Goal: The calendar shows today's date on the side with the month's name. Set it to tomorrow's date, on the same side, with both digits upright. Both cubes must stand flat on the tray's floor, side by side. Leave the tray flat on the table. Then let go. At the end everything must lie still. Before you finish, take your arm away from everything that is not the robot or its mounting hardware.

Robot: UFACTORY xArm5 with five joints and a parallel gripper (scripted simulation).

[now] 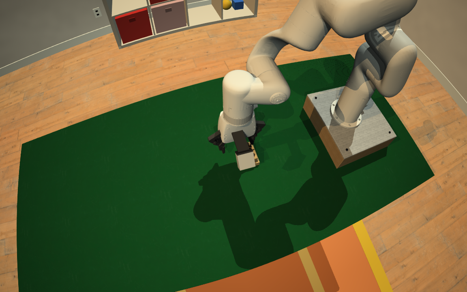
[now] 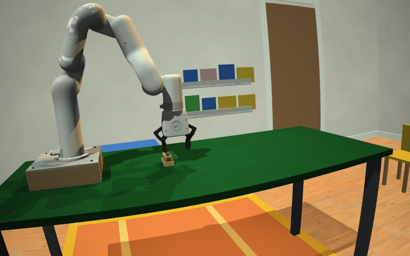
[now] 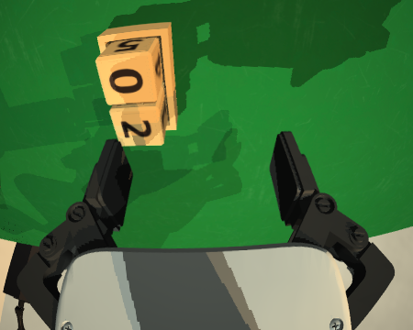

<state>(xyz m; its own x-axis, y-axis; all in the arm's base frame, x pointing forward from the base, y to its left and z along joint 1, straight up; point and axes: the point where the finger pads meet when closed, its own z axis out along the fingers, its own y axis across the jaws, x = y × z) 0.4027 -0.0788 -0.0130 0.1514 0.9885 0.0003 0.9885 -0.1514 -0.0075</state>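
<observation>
From above, the wrist camera block (image 1: 245, 159) covers nearly all of the calendar (image 1: 255, 155); only a sliver of wood shows beside it. In the side view the month's name is too small to read, and only one digit can be made out. In the wrist view the tray (image 3: 170, 76) is mostly hidden behind the two cubes (image 3: 133, 92), and the far cube's rear face shows a 5.
</observation>
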